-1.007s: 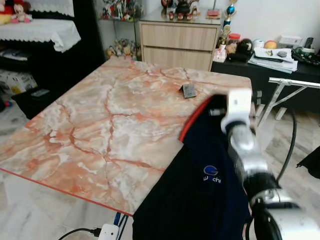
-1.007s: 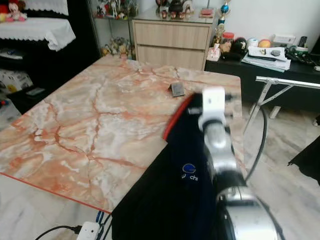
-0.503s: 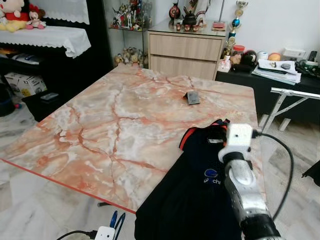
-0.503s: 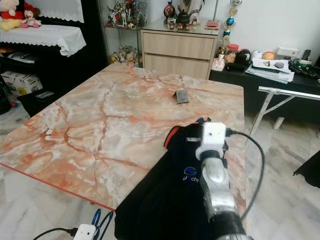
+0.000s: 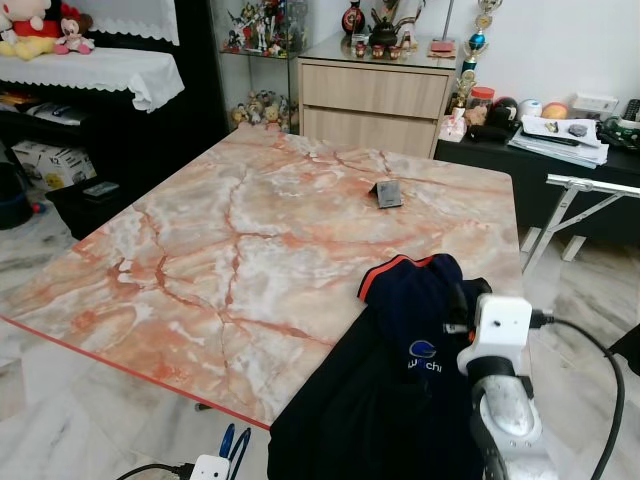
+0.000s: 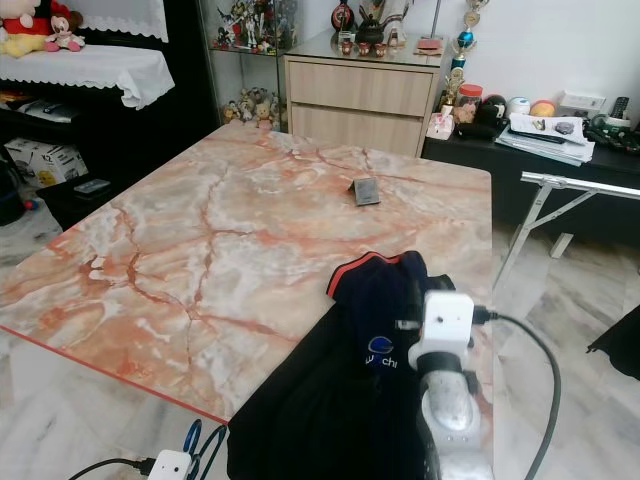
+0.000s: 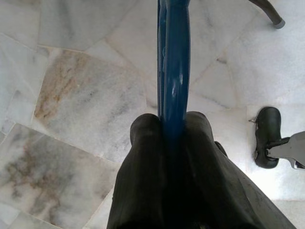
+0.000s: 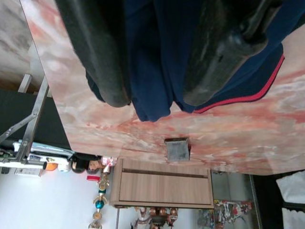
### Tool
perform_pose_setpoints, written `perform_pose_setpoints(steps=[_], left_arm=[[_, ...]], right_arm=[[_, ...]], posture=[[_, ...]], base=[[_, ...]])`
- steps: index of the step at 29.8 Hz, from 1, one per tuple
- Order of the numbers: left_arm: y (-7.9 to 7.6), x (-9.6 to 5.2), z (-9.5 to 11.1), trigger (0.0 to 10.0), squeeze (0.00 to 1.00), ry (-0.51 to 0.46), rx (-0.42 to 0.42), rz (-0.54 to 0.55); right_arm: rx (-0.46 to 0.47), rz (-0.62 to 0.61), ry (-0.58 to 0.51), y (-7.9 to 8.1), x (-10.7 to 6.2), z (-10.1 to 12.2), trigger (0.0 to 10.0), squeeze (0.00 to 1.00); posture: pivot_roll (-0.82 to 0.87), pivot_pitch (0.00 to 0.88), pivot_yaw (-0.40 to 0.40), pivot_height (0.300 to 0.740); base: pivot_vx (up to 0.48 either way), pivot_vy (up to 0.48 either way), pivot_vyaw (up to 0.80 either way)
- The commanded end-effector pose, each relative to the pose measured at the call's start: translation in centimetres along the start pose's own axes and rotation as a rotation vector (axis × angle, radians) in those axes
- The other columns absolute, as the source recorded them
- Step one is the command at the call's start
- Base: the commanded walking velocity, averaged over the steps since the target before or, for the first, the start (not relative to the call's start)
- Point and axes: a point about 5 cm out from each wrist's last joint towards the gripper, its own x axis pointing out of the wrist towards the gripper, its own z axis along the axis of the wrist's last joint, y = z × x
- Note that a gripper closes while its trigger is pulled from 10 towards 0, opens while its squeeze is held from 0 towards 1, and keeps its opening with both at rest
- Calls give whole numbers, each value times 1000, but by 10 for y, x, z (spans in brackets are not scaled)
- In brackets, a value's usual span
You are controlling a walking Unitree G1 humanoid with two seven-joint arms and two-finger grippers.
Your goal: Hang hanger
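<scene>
hanging is not yet done: navy shirt (image 5: 400, 400), lower right, is pinched by right gripper (image 8: 150, 98); blue hanger (image 7: 174, 67) is clamped in left gripper (image 7: 171, 126).

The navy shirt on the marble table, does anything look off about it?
Yes. The navy shirt lies bunched, half sliding off the marble table's edge, pinched by the right gripper. The blue hanger sits apart in the left gripper.
</scene>
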Motion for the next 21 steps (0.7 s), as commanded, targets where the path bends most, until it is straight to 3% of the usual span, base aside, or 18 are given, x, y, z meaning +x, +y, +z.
perform_pose_setpoints(steps=[1, 7, 21], left_arm=[[2, 0, -3, 10000, 0, 20, 17, 13], [2, 0, -2, 10000, 0, 18, 17, 15], [1, 0, 1, 10000, 0, 9, 6, 14]], right_arm=[[11, -1, -13, 5, 0, 7, 10000, 0], [18, 18, -20, 12, 4, 12, 10000, 0], [31, 0, -12, 10, 4, 12, 10000, 0]], posture=[[29, 0, 15, 740], [41, 0, 8, 740], [42, 0, 5, 740]], base=[[0, 0, 0], [0, 0, 0], [0, 0, 0]])
